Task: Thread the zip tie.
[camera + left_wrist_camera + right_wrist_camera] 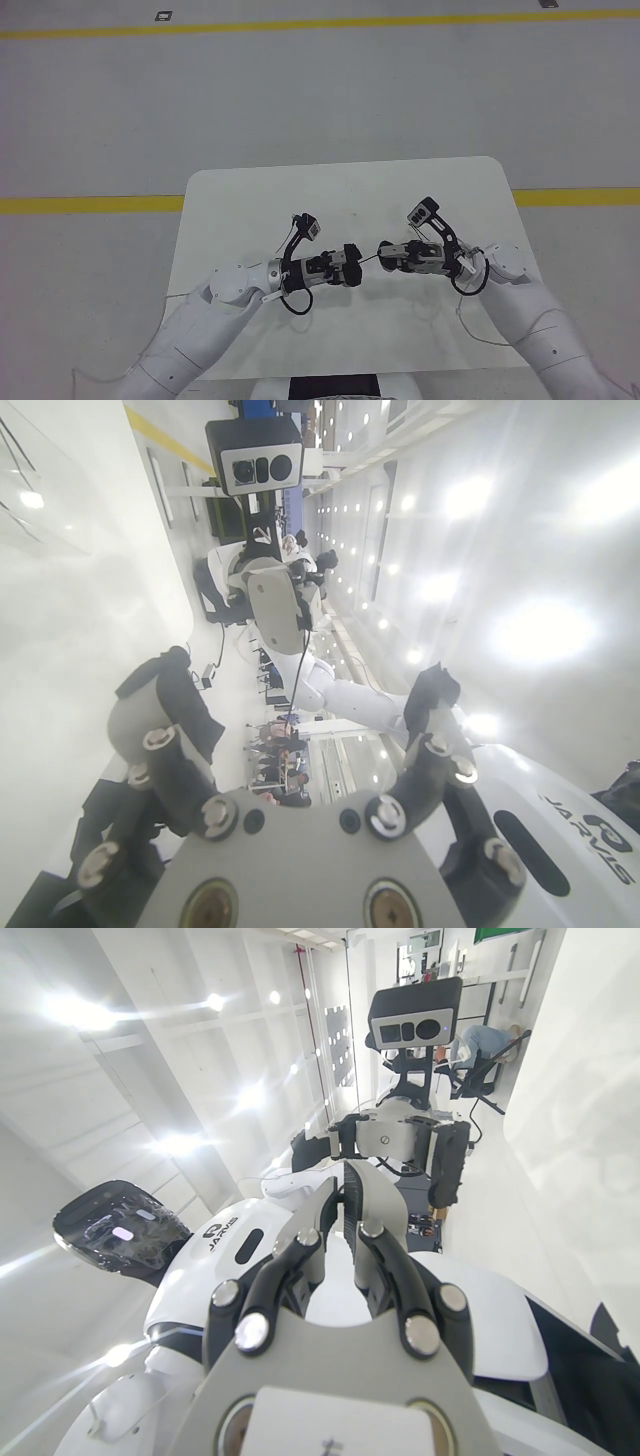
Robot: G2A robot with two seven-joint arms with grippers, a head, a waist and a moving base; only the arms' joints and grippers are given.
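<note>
Both arms hover above the white table (340,200), their grippers facing each other nose to nose. My right gripper (345,1183) (386,254) is shut on a thin black zip tie (298,680) (369,260). The tie's free end sticks out toward my left gripper (302,670) (353,266). That gripper is open, its black-padded fingers (170,680) spread wide on either side of the tie and touching nothing. In the right wrist view the left gripper (382,1140) stands just beyond my shut fingertips. The part of the tie between the right pads is hidden.
The table top (440,190) around and below the arms is bare white. Yellow floor lines (90,204) run behind the table.
</note>
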